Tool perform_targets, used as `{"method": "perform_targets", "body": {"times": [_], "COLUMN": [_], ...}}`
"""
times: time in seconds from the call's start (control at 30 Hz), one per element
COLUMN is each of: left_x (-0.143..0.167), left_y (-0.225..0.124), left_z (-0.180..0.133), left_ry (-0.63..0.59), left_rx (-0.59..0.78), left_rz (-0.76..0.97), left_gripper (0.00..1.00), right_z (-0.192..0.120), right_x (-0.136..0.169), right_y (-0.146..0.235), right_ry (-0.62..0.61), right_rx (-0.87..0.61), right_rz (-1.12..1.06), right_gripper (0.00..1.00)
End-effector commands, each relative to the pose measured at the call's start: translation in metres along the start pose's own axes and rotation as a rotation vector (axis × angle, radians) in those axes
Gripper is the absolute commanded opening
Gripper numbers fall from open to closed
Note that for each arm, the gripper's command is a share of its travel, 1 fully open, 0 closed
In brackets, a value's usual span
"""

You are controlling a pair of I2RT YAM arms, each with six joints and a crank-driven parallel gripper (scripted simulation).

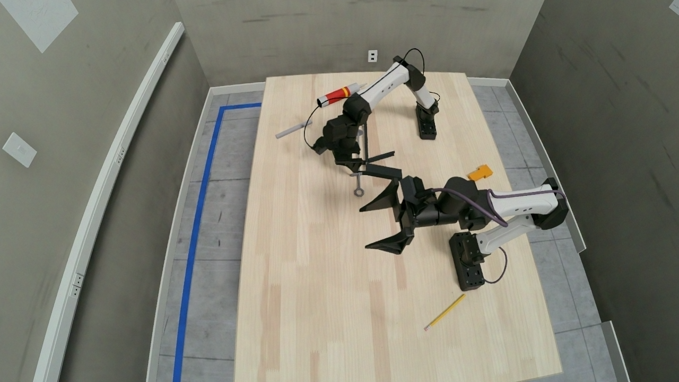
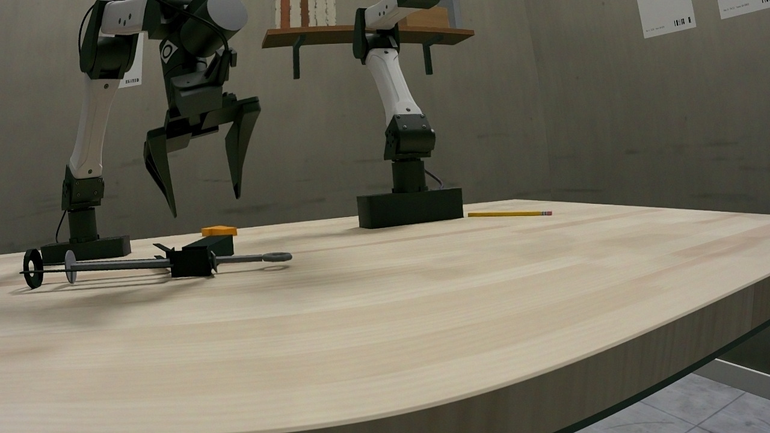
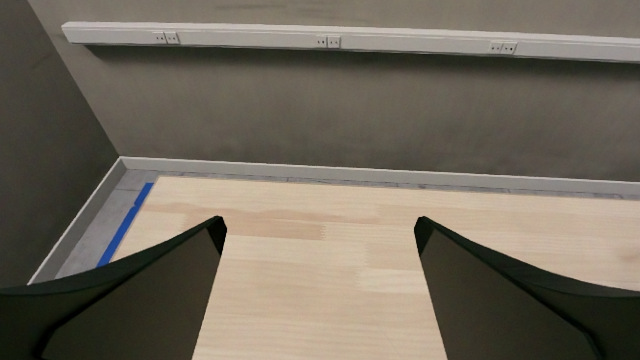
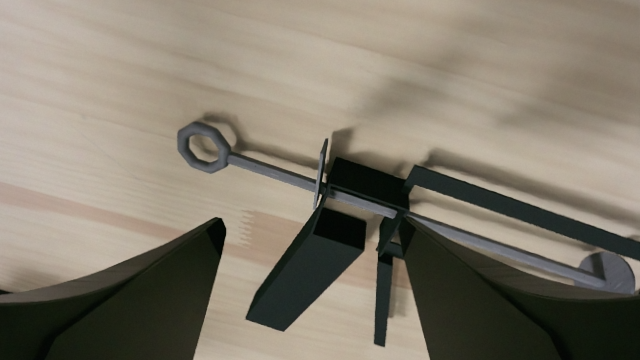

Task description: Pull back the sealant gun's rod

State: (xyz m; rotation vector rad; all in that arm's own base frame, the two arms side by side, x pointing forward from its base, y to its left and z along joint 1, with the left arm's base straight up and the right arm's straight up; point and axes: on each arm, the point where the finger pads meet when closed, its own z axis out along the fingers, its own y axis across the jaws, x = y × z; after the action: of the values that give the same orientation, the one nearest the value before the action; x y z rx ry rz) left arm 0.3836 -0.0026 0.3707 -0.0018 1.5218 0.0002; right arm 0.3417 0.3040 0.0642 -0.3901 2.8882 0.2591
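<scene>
Pale wooden table [image 1: 308, 294] [image 2: 376, 334] [image 3: 320, 305] [image 4: 125, 65], grey walls [image 1: 285, 42] [image 2: 484, 118] [image 3: 350, 105]. Left gripper [image 1: 362, 228] [image 3: 320, 222] wide open, empty; right gripper [image 1: 353, 163] [image 2: 206, 207] [image 4: 314, 222] nearly so, empty, above black-framed sealant gun [image 1: 382, 171] [image 2: 190, 263] [image 4: 305, 280].
</scene>
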Motion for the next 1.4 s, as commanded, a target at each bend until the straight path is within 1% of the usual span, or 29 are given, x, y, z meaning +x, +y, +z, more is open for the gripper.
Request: {"method": "perform_targets", "body": {"times": [0.0,0.23,0.3,0.4,0.5,0.57,0.6,0.8,1.1,1.17,1.33,1.37], "left_x": [0.025,0.03,0.03,0.033,0.036,0.038,0.039,0.044,0.045,0.045,0.045,0.045], "left_y": [-0.004,-0.01,-0.01,-0.014,-0.017,-0.018,-0.019,-0.023,-0.024,-0.024,-0.025,-0.025], "left_z": [0.001,0.002,0.002,0.002,0.002,0.002,0.002,0.002,0.002,0.002,0.002,0.002], "left_ry": [0.064,0.055,0.055,0.051,0.051,0.051,0.052,0.052,0.052,0.052,0.052,0.052], "left_rx": [-0.003,-0.003,-0.003,-0.003,-0.003,-0.003,-0.003,-0.003,-0.003,-0.003,0.0,0.0], "left_rz": [0.004,0.004,0.004,0.004,0.004,0.004,0.004,0.004,0.004,0.004,0.004,0.004], "left_gripper": [1.0,1.0,1.0,1.0,1.0,1.0,1.0,1.0,1.0,1.0,1.0,1.0], "right_z": [0.002,0.014,0.014,0.024,0.035,0.035,0.028,0.038,0.049,0.04,0.043,0.043], "right_x": [0.019,0.019,0.019,0.023,0.023,0.026,0.02,0.028,0.031,0.027,0.03,0.03], "right_y": [-0.012,-0.021,-0.021,-0.029,-0.03,-0.031,-0.029,-0.03,-0.031,-0.029,-0.03,-0.03], "right_ry": [0.191,0.292,0.292,0.34,0.342,0.358,0.328,0.343,0.332,0.305,0.305,0.305], "right_rx": [0.072,0.159,0.159,0.207,0.206,0.21,0.193,0.2,0.194,0.18,0.18,0.18], "right_rz": [0.089,0.217,0.217,0.267,0.278,0.269,0.267,0.264,0.263,0.262,0.262,0.262], "right_gripper": [0.93,0.93,0.93,0.93,0.93,0.93,0.93,0.93,0.93,0.93,0.93,0.84]}}
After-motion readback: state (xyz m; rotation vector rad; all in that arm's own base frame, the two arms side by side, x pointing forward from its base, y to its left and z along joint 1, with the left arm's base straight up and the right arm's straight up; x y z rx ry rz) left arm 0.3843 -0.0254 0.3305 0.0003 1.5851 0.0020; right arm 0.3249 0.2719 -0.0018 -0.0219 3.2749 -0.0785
